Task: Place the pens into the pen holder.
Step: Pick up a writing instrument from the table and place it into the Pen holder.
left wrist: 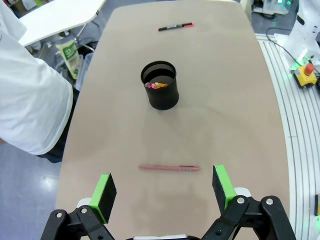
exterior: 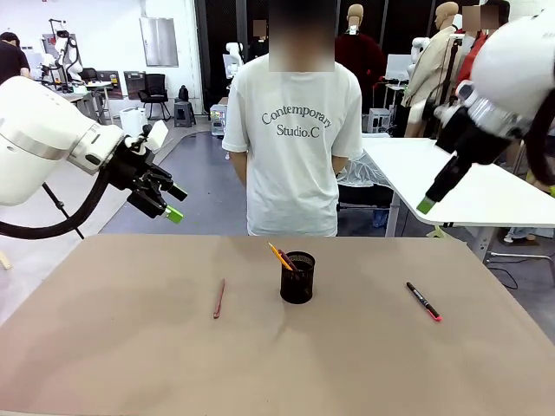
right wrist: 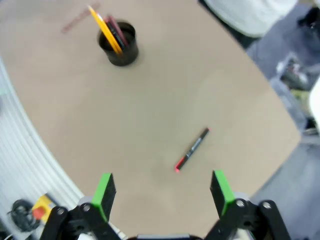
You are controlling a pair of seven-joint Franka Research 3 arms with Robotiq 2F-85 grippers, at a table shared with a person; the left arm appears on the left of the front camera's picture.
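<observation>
Overhead, left gripper point(left wrist: 164, 189) and right gripper point(right wrist: 162, 192) spread wide, nothing held, pencil point(exterior: 279, 256) lodged in pen holder point(exterior: 297, 284), marker point(exterior: 424, 302) laid flat

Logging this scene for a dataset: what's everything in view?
table: one, tan, between robot and person
holder: one, black, table centre
pencil: one, yellow-orange, standing in holder
red stick: one, dark red, in holder beside pencil
pen: one, reddish-brown, lying left of holder
marker: one, black with red end, lying right of holder
person: one, white T-shirt, far side
left gripper: one, black, green pads, open, raised at left
right gripper: one, black, green pads, open, raised at right
</observation>
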